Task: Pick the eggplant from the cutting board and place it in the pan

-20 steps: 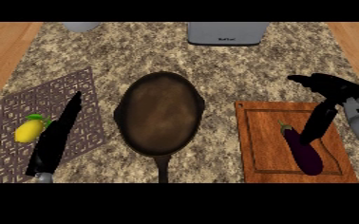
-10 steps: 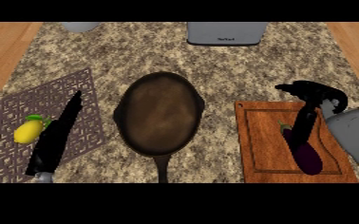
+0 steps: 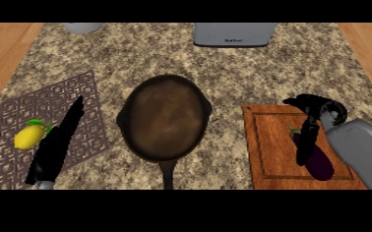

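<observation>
Reaching over the cutting board (image 3: pixel 272 150) by the counter's right edge, the right hand (image 3: pixel 314 115) lays straight fingers along the eggplant (image 3: pixel 314 156), apparently ungrasped; smooth, slippery, best gripped mid-body

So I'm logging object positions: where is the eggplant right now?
In the head view the eggplant lies on the cutting board at the right, beside the pan, with the right robot hand over its stem end.

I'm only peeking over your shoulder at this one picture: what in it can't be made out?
Head view:
- Eggplant: its stem end lies under the right hand, so any contact is hidden.
- Left hand: its palm side faces away.
- Grey box and grey object: cut off by the top edge.
- Pan handle: cut off at the bottom.
</observation>
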